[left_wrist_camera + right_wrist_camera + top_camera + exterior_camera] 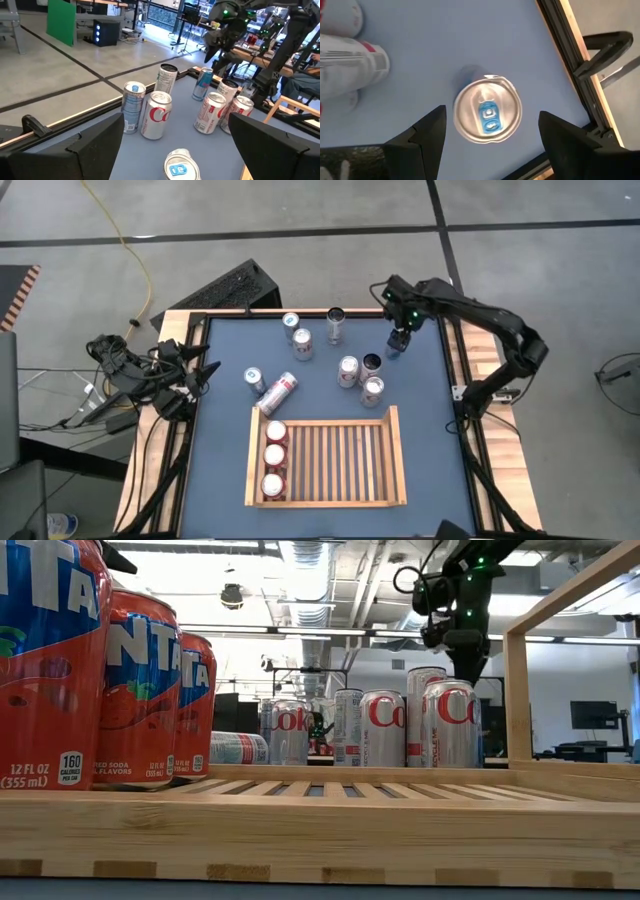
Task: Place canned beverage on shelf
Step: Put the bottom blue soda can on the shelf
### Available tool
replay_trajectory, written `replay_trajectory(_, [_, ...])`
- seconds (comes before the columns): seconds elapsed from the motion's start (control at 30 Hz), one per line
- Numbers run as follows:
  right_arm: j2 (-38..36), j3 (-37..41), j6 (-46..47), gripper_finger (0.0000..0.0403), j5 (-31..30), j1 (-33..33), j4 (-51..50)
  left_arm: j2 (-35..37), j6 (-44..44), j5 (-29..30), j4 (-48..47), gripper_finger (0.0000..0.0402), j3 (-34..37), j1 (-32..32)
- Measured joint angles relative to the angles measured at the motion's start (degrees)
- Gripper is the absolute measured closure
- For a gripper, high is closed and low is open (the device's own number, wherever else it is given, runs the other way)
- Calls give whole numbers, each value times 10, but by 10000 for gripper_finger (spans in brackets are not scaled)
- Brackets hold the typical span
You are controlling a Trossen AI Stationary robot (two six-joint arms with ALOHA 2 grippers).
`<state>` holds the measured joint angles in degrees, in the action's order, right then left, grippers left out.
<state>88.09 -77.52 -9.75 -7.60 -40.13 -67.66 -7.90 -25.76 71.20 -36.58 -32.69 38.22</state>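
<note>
The right gripper [396,346] stood released, centred above a blue-tabbed can [487,115]; it needed to descend straight before clenching.

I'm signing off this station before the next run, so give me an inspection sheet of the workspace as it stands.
Surface: blue tabletop with wood edging, no spills seen.
Job's things: shelf holds three red cans along its left end; other slats bare.
Loose cans: about eight behind the shelf, one lying on its side.
Clutter: nothing seen besides the cans.
Grippers: right gripper open, straight above a blue-tabbed can, not touching; left gripper open, parked at the table's left edge.
Cables: bundle beside the left arm; yellow cord on the floor.
Surroundings: grey floor, black box behind the table.
</note>
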Motion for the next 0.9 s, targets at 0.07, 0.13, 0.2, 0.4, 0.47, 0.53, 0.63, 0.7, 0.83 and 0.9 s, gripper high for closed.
replay_trajectory(0.07, [9,0,-2,117,2,-5,0,0,-1,0,0,53,0,0])
replay_trajectory(0.13, [21,0,-4,117,10,-7,-1,0,-2,0,0,53,0,0])
replay_trajectory(0.2, [32,0,-13,117,23,-9,-3,0,-2,0,0,53,0,0])
replay_trajectory(0.4, [62,0,-19,133,28,-9,-18,0,-2,13,0,53,0,0])
replay_trajectory(0.47, [67,0,-22,152,27,-9,-25,0,-2,13,0,53,0,0])
replay_trajectory(0.53, [69,0,-22,182,27,-8,-28,0,-2,13,0,53,0,0])
replay_trajectory(0.63, [67,0,-24,233,27,-5,-29,0,-2,14,0,53,0,0])
replay_trajectory(0.7, [64,0,-24,233,26,-5,-29,0,-2,14,0,53,0,0])
replay_trajectory(0.83, [57,1,-23,233,27,-2,-30,0,-2,15,0,53,0,0])
replay_trajectory(0.9, [49,1,-22,233,25,1,-36,0,-2,15,0,53,0,0])
